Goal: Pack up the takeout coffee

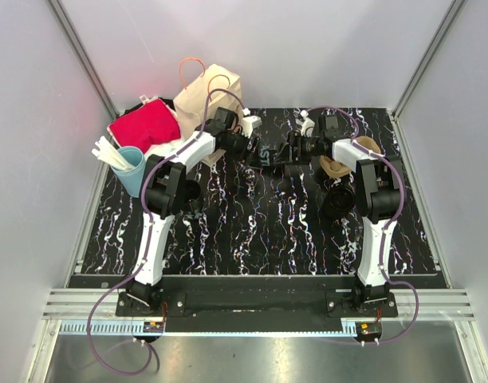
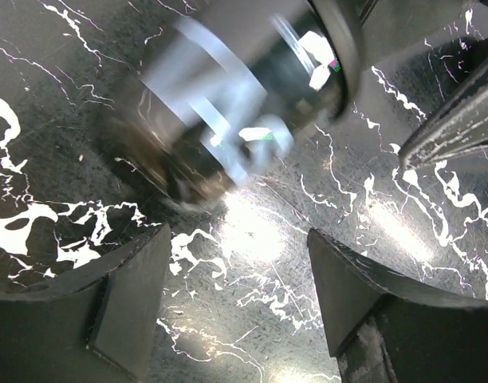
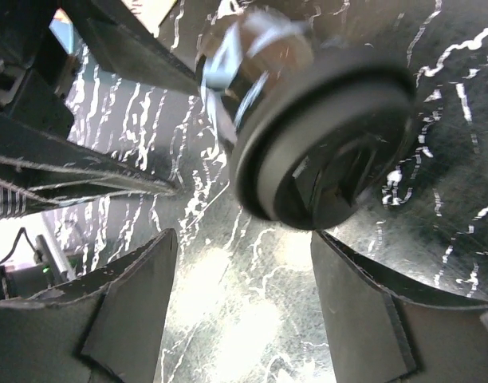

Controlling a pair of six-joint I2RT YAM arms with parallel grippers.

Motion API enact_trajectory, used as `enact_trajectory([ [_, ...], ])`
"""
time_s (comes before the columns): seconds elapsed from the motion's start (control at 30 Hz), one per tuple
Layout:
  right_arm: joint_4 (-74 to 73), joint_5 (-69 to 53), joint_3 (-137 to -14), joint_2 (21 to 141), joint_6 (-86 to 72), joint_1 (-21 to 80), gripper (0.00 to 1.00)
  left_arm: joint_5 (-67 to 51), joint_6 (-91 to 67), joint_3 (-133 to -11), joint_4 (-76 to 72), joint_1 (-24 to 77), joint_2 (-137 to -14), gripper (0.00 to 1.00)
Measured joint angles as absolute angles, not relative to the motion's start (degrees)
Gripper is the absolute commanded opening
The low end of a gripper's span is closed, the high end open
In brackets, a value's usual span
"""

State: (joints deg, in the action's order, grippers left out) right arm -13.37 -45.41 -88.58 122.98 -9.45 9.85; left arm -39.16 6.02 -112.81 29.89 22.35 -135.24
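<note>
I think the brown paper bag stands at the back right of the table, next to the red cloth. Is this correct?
Not quite. The brown paper bag stands at the back left of the table, not the back right. It is indeed next to the red cloth. The top external view shows this.

The left arm (image 1: 152,243) and the right arm (image 1: 377,243) are built alike. Each has a long white lower link on a small black base bolted at the near edge of the table (image 1: 252,239), then a bulky black joint housing and a shorter white upper link. A thin purple cable (image 1: 90,323) loops out from each base and runs along the links. The left gripper (image 2: 240,275) and the right gripper (image 3: 244,279) carry dark grey, wedge-shaped fingers (image 2: 128,299) with flat matte inner faces and slightly scuffed edges.
</note>
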Motion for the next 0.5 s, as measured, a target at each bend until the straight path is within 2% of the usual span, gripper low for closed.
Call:
enact_trajectory([
  [0.5, -13.3, -39.3, -94.6, 123.0, -9.1, 11.0, 0.69, -39.2, 5.9, -113.6, 29.9, 22.4, -136.0, 0.73],
])
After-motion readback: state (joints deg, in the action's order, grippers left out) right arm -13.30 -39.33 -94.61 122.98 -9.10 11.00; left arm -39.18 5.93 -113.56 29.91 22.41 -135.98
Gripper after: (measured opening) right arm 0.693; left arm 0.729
